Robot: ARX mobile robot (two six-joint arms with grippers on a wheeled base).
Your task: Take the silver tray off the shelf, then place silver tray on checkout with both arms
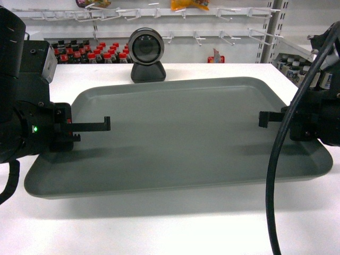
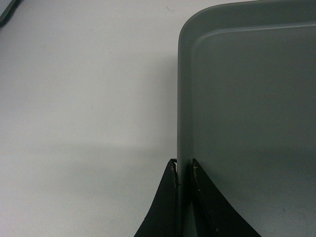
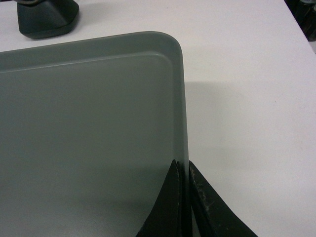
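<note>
I've got the silver tray (image 1: pixel 180 133) over the white counter (image 1: pixel 159 223), just in front of the scanner (image 1: pixel 146 54). Left claw (image 2: pixel 183 170) and right claw (image 3: pixel 182 168) both pinch its rims. I'd judge it's the placing step: settle flat, then release together.

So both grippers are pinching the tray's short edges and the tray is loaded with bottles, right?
Not quite. Both grippers, left and right, do pinch the tray by its short edges, but the tray is empty, as the head view shows; the bottles stand on store shelving behind.
</note>
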